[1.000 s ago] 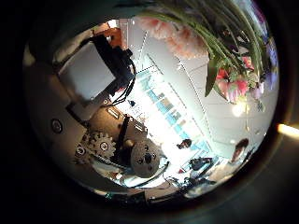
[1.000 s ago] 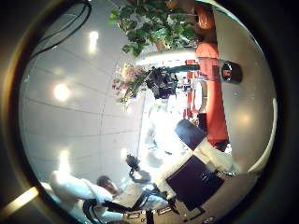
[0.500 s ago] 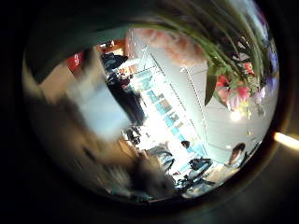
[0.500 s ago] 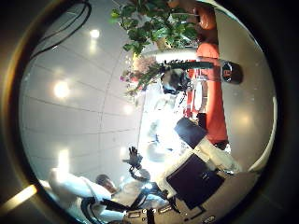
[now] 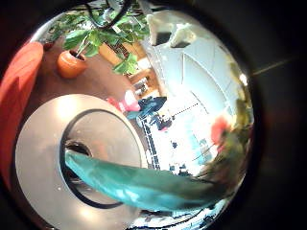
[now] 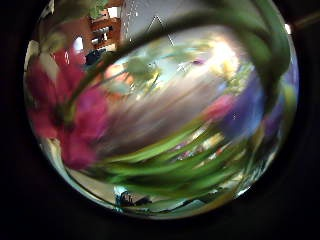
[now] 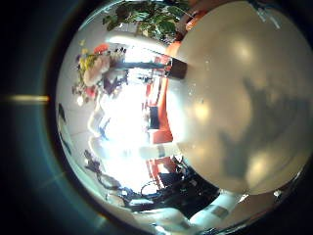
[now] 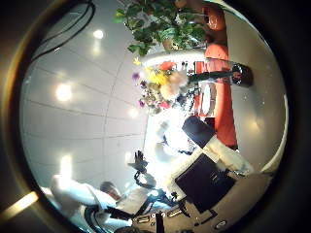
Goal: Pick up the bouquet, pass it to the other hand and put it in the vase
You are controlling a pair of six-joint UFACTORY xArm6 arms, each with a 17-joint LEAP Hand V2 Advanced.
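Note:
The bouquet [image 6: 150, 130] of flowers and long stems fills the left thumb side palm view, so it lies close against my left palm. In the right thumb side palm view the bouquet [image 8: 158, 83] is at my left hand [image 8: 187, 85] with its stem end in the vase, well away from my right hand [image 8: 194, 184]. My right hand's fingers [image 8: 136, 163] stand relaxed with nothing in them. The vase [image 5: 101, 112] shows as a dark ring on a round pale table [image 5: 38, 144] under my left palm. A teal band [image 5: 134, 182] crosses in front of it.
A potted plant [image 5: 82, 43] stands beyond the table on a reddish floor [image 5: 19, 86]. From my right hand the table [image 7: 235, 98] is a large pale surface close by, and the vase [image 8: 238, 74] stands on it past the bouquet.
The bouquet went from the edge of the left thumb side view to filling it. In the right thumb side view it has tilted and looks larger. My right hand has stayed put.

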